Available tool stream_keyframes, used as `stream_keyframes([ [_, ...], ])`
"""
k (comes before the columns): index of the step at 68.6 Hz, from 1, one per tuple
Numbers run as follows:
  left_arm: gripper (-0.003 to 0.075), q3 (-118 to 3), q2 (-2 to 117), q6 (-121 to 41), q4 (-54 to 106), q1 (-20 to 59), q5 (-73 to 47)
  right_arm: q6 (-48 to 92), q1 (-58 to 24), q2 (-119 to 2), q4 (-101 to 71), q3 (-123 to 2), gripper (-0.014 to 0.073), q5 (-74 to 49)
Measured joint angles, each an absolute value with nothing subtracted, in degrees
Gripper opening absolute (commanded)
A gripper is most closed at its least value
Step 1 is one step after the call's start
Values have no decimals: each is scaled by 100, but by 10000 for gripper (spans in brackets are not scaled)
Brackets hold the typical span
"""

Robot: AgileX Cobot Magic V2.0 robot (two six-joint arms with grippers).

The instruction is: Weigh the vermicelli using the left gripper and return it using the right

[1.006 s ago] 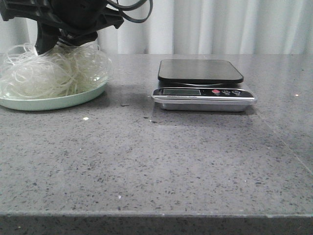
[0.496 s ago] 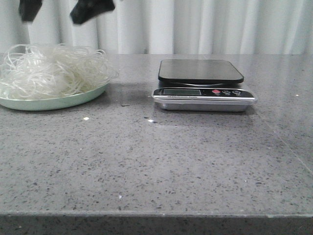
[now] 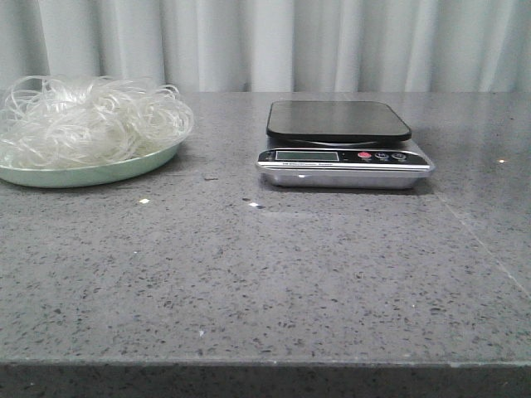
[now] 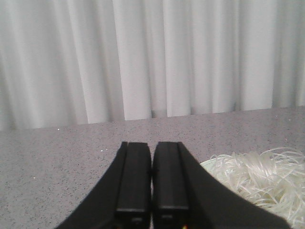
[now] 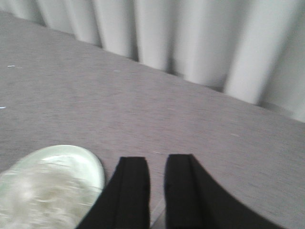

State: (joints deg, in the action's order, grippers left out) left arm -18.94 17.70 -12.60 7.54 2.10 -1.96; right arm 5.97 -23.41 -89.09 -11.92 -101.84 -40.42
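Observation:
The vermicelli (image 3: 91,116) lies as a fluffy whitish heap on the pale green plate (image 3: 83,176) at the far left of the table. The kitchen scale (image 3: 340,145), with a black platform, has nothing on it. Neither gripper shows in the front view. In the left wrist view my left gripper (image 4: 151,145) is shut and empty, above the table with the vermicelli (image 4: 257,176) beside it. In the blurred right wrist view my right gripper (image 5: 156,160) is empty with its jaws a little apart, next to the plate (image 5: 90,164) and vermicelli (image 5: 38,200).
A pale pleated curtain (image 3: 332,41) hangs behind the grey speckled table (image 3: 249,274). The scale's display and buttons face the front edge. A few small white crumbs (image 3: 144,201) lie in front of the plate.
A gripper that was down on the vermicelli let go, opened and rose up out of the front view. The vermicelli stays on the plate and has fluffed up.

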Motion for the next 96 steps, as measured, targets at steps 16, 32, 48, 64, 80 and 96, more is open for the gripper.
stream_keyframes([
  [16,136,-1894,1770,-1260,754,210,-196,597,-1412,-8007,-831,-9330,151,-4120],
  [32,136,-1894,1770,-1260,754,210,-196,597,-886,-6755,-824,-7085,151,-3066],
  [48,136,-1894,1770,-1260,754,210,-196,597,-727,-5245,-824,-4537,151,-1701],
  [64,136,-1894,1770,-1260,754,210,-196,597,-725,-3726,-819,-2559,151,-618],
  [80,136,-1894,1770,-1260,754,210,-196,597,-715,-2426,-819,-1681,151,-184],
  [96,136,-1894,1770,-1260,754,210,-196,597,-705,-1973,-819,-1512,151,-75],
])
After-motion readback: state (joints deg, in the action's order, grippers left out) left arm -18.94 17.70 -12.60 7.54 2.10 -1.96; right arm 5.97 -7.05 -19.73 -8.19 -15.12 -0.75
